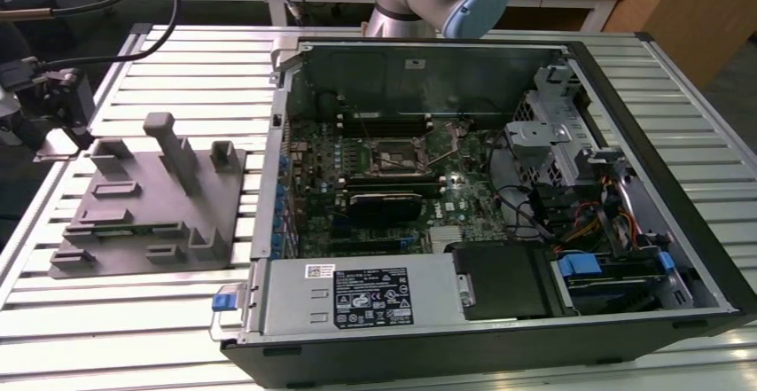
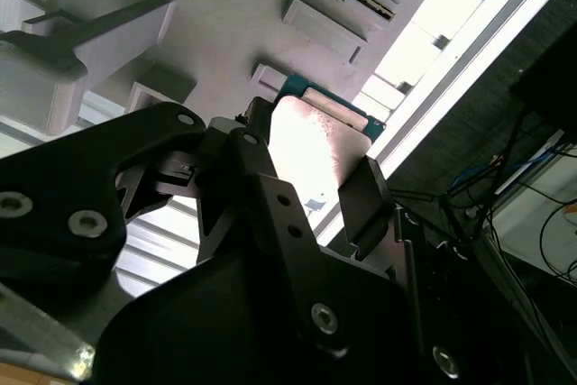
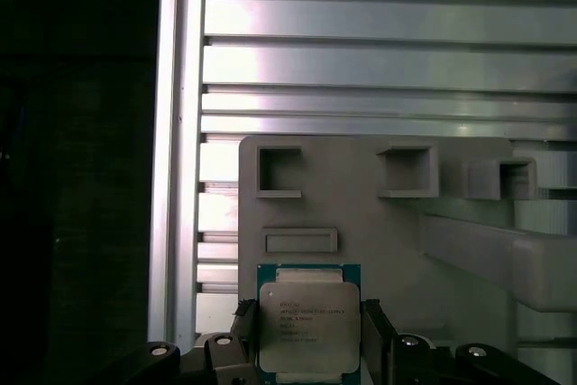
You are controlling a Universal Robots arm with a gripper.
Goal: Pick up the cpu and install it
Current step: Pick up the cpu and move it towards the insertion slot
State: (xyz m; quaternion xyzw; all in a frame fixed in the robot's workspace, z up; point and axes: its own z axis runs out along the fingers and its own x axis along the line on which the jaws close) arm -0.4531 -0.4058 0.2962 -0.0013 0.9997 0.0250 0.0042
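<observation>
- Cpu (image 3: 309,326) pinched by its edges, gripper (image 3: 308,315) narrowed onto it, grey fixture (image 3: 397,223) just beneath.
- Risk: tilting or slipping out, given so thin an edge hold.

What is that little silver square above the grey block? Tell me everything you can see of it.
The cpu is a small flat square chip: a silvery metal lid with faint print, on a thin teal-green board showing as a border around it. It is held flat, lid up, above one edge of the grey fixture, beside a small rectangular pocket. The gripper is right around it and grips it.
</observation>
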